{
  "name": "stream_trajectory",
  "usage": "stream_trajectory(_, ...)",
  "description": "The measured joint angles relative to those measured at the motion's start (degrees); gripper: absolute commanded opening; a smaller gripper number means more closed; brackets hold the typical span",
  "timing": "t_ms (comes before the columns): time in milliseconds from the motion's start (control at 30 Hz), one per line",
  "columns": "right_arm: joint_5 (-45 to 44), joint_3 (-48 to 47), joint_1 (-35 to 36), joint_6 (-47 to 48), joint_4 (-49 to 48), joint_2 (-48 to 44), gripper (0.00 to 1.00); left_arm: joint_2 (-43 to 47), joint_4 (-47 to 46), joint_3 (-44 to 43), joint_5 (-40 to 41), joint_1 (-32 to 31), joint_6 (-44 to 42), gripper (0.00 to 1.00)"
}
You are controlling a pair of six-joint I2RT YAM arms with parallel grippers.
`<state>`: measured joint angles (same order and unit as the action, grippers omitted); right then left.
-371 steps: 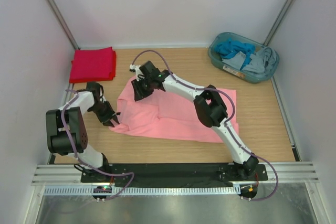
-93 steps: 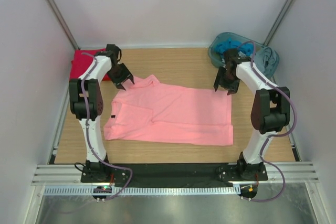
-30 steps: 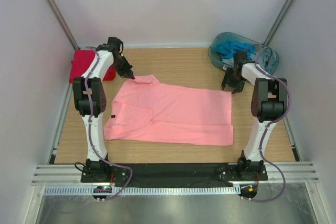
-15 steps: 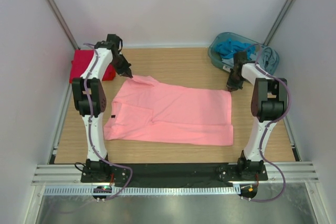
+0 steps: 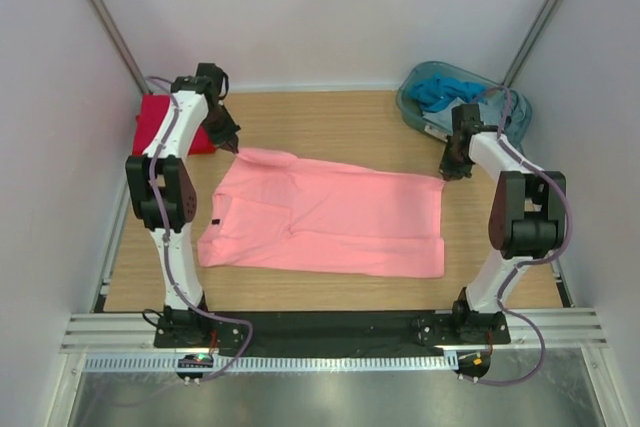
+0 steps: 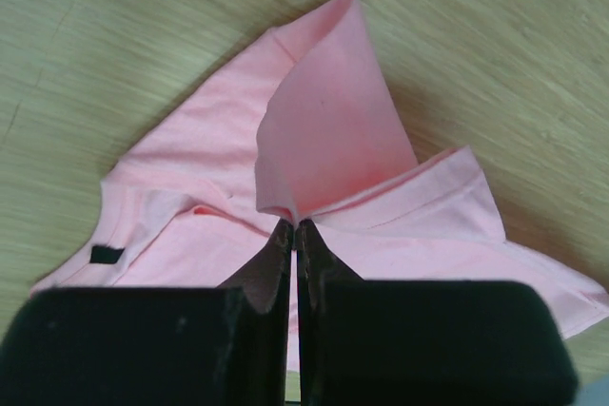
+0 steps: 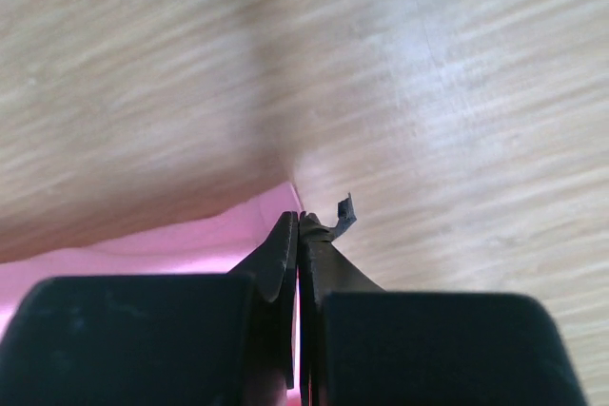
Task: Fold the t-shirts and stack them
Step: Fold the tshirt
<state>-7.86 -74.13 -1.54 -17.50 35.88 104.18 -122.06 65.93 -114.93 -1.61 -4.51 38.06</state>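
Left wrist view: left fingers [image 6: 270, 271] clamp the pink t-shirt [image 6: 328, 140]; right wrist view: right fingers [image 7: 278, 256] pinch its corner.

Soft, matt knit cloth on the salmon-pink t-shirt [image 5: 330, 217], lightly creased. Same matt cloth on the red t-shirt [image 5: 146, 119]. Smooth wood-grain table [image 5: 340, 122] with faint sheen. Translucent teal plastic basket [image 5: 408, 112]. Matt black, faintly grainy plastic fingers [image 6: 268, 280] on the left gripper [image 6: 293, 227]. Brushed, dull-shining metal sheet [image 5: 330, 397].
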Motion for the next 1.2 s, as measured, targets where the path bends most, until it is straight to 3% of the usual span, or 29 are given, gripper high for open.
stream_trajectory(333,0.2,10.1,0.1,-1.5,2.6,-11.0,0.01,11.4,1.1,13.8,0.9,0.0,-2.2,0.0)
stream_trajectory(667,2.0,16.4,0.9,-5.0,6.0,-16.3,0.01,16.7,2.2,24.3,0.0,0.0,-4.1,0.0)
stream_trajectory(1200,2.0,22.9,1.2,-8.7,10.5,-21.7,0.01,19.0,5.0,29.4,2.3,0.0,-6.6,0.0)
